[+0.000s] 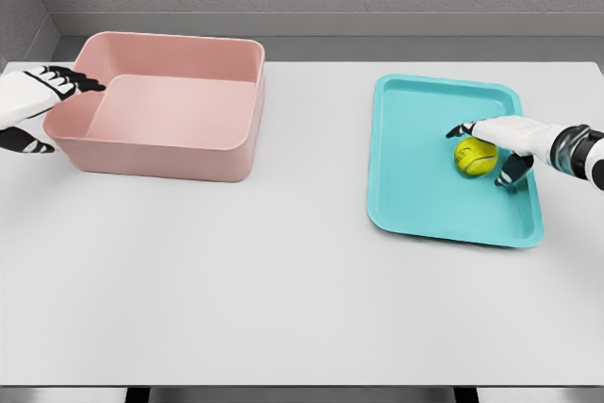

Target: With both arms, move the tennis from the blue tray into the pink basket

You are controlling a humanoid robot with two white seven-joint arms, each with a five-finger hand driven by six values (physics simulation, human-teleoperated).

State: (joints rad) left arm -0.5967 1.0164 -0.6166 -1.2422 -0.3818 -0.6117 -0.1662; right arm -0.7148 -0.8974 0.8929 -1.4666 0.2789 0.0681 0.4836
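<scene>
Head view shows a white table (283, 280) with the pink basket (160, 106) at about ten o'clock and the blue tray (415, 195) at about three o'clock, well apart. The tennis ball (475, 157) lies inside the tray toward its right half, a bright yellow-green sphere with a pale seam curving across it. The right hand (505, 143) reaches in from the right edge, its fingers still open over and beside the ball, which looks like the start of a grasp; the ball is not gripped yet. The left hand (38, 101) rests at the basket's left wall, fingers stretched out above the rim, apparently to steady the basket for the drop.
</scene>
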